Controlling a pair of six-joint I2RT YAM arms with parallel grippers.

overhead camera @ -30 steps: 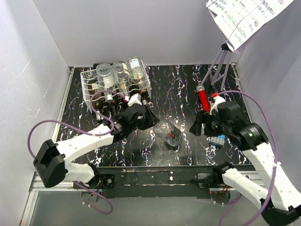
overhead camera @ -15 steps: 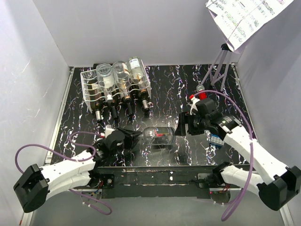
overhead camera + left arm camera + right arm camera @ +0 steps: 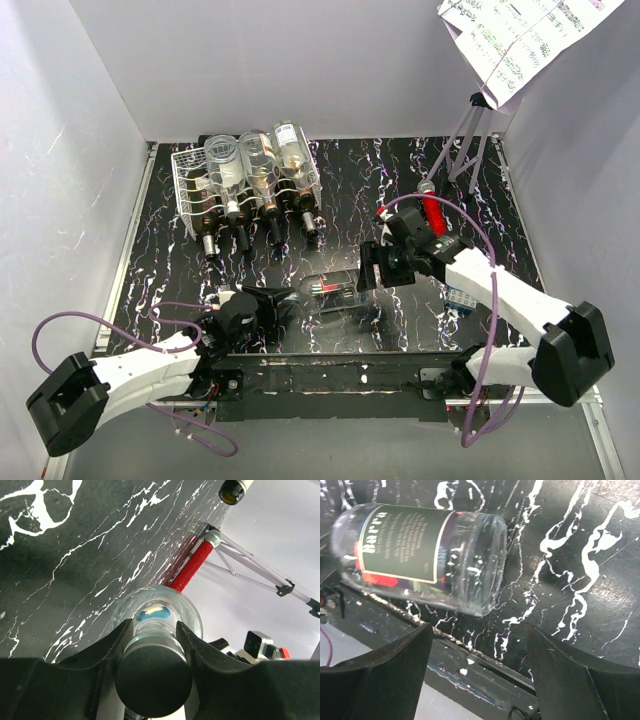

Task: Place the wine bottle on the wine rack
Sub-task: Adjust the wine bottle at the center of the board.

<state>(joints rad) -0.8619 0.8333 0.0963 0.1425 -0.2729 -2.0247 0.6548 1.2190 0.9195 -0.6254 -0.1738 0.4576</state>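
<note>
A clear wine bottle [image 3: 335, 290] with a dark green label lies on its side near the table's front edge. My left gripper [image 3: 280, 298] is shut on its black-capped neck [image 3: 152, 672]. My right gripper [image 3: 368, 268] is open at the bottle's base end, not touching it; the right wrist view shows the bottle's base [image 3: 470, 562] ahead of the spread fingers [image 3: 385, 670]. The white wire wine rack [image 3: 188, 170] stands at the back left and holds four bottles.
A red-handled tool [image 3: 432, 212] lies right of centre and shows in the left wrist view [image 3: 192, 567]. A small blue block [image 3: 462, 297] sits by the right arm. A thin stand [image 3: 470, 140] rises at the back right. The table's front rail [image 3: 485, 655] is close below the bottle.
My left arm has drawn back from the rack to the front edge and kept hold of the bottle's neck; the bottle now lies on its side. My right gripper has moved left to the bottle's base.
</note>
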